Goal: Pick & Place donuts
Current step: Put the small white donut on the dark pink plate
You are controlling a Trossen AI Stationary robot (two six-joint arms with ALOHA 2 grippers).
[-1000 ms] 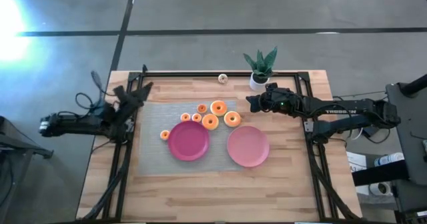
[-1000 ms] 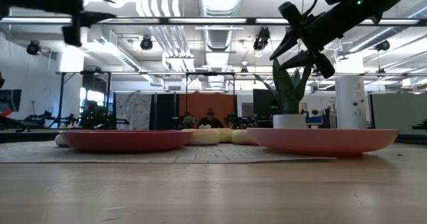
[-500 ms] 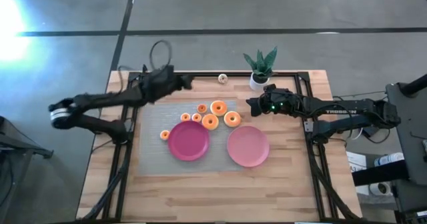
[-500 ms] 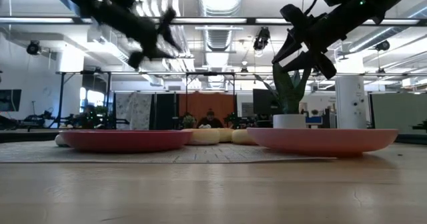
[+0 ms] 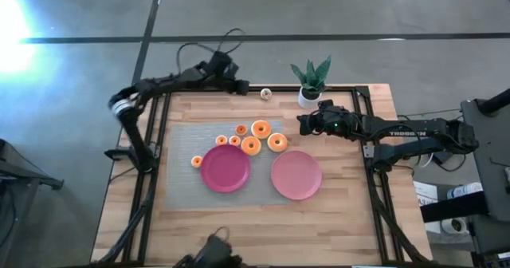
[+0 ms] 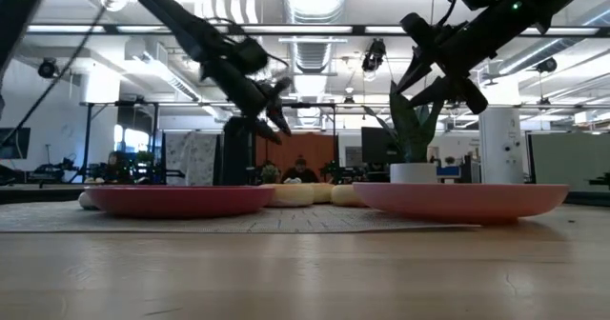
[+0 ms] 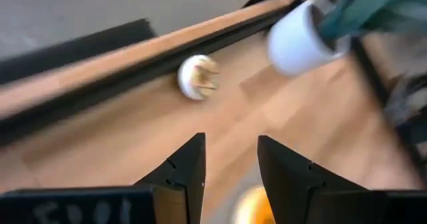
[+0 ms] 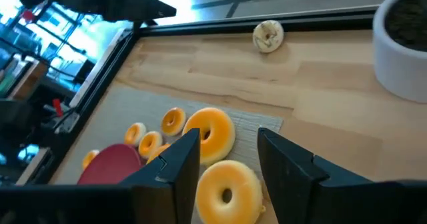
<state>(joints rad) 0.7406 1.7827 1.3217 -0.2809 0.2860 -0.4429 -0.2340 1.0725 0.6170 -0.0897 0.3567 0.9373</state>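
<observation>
Several orange donuts lie on the grey mat: large ones (image 5: 260, 128) (image 5: 276, 142) (image 5: 251, 146) and small ones (image 5: 241, 129) (image 5: 221, 140) (image 5: 196, 161). A whitish donut (image 5: 266, 93) lies alone on the wood by the far rail. My left gripper (image 5: 239, 86) is open and hangs in the air at the far edge, just left of the whitish donut (image 7: 198, 77). My right gripper (image 5: 303, 124) is also open. It hovers to the right of the large donuts (image 8: 212, 132) (image 8: 227, 187) and touches nothing.
A magenta plate (image 5: 225, 169) and a pink plate (image 5: 296, 175) sit on the mat, nearer than the donuts. A potted plant in a white pot (image 5: 311, 80) stands at the far edge just beyond my right gripper. Black rails frame the table (image 5: 207, 88).
My left arm has swung from the table's left edge up and across to the far edge, and its gripper now sits near the whitish donut. My right gripper has stayed almost still. No donut has moved.
</observation>
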